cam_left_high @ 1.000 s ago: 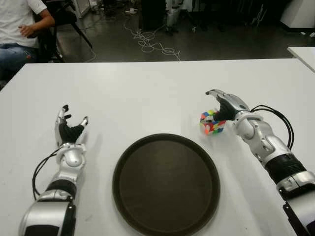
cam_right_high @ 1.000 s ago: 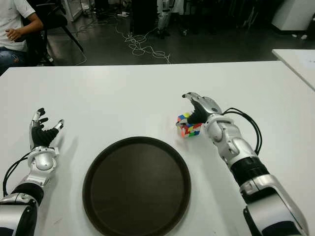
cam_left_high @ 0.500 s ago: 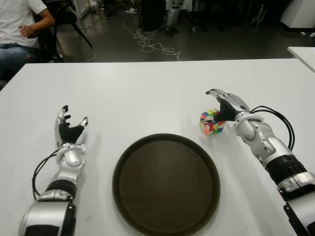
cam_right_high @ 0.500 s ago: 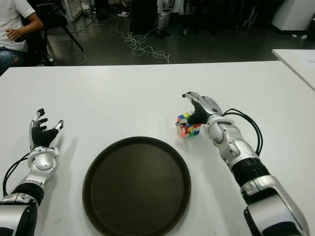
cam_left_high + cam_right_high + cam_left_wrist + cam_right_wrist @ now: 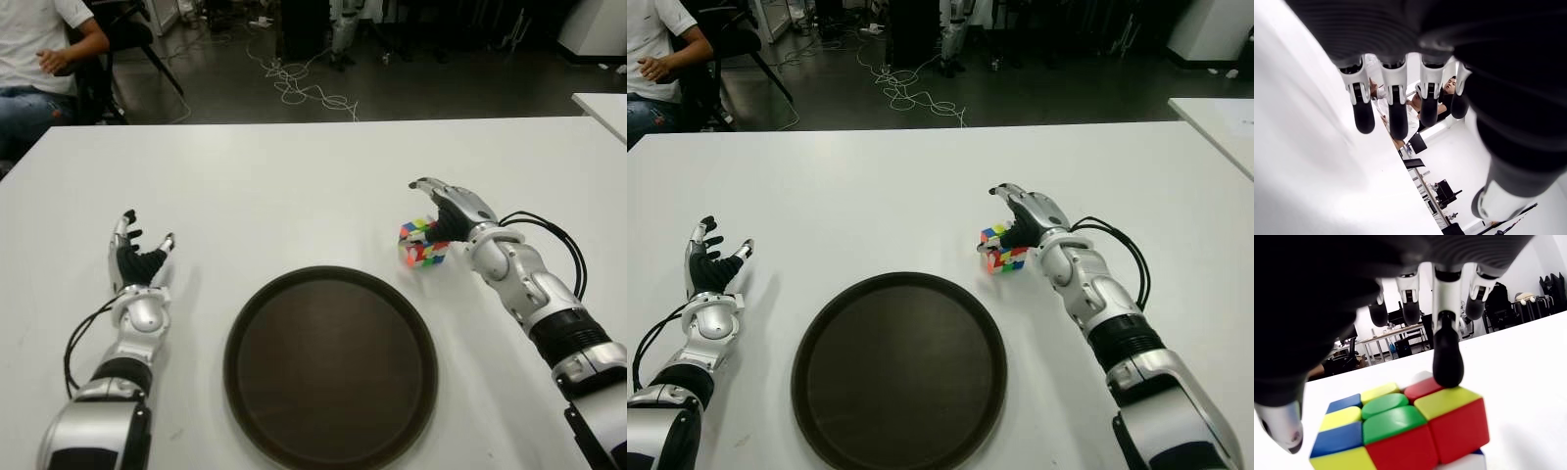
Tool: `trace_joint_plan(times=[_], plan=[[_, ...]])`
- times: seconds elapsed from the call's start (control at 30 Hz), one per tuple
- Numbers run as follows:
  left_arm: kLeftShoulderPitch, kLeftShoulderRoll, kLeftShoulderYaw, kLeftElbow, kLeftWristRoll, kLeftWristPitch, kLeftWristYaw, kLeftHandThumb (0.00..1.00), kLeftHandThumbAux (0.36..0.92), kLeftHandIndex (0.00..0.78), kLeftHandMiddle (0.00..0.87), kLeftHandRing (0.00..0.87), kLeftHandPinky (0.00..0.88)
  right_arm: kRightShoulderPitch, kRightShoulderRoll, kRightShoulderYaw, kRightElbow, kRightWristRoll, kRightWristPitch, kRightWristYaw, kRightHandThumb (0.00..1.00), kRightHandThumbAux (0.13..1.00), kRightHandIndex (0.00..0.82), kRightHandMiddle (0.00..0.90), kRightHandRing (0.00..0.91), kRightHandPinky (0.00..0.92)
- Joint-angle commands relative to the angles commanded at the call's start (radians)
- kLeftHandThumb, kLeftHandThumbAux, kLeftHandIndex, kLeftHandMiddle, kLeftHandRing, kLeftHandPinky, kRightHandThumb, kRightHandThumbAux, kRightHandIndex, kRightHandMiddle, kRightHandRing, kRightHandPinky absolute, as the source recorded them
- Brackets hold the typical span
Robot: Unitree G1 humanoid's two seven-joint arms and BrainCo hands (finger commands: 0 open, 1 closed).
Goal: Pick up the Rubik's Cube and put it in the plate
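The Rubik's Cube stands on the white table, just beyond the right rim of the dark round plate. My right hand arches over the cube from the right. In the right wrist view one fingertip presses on the cube's top edge, while the thumb stays off to its side, apart from it. The other fingers hang above without contact. My left hand shows to the left of the plate, with straight fingers that hold nothing.
A person sits on a chair beyond the table's far left corner. Cables lie on the dark floor behind the table. The corner of another white table shows at the far right.
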Motion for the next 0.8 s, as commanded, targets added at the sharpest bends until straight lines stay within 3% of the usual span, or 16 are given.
trace_joint_plan(times=[0.23, 0.8], plan=[[0.004, 0.002, -0.001, -0.002, 0.002, -0.008, -0.001, 0.001, 0.751, 0.111, 0.159, 0.189, 0.238, 0.005, 0.009, -0.014, 0.025, 0.026, -0.039, -0.01, 0.0, 0.653, 0.0, 0.0, 0.0, 0.0], [0.004, -0.003, 0.005, -0.004, -0.006, -0.014, -0.003, 0.008, 0.757, 0.11, 0.158, 0.184, 0.24, 0.019, 0.025, -0.029, 0.028, 0.058, -0.041, -0.006, 0.0, 0.665, 0.0, 0.0, 0.0, 0.0]])
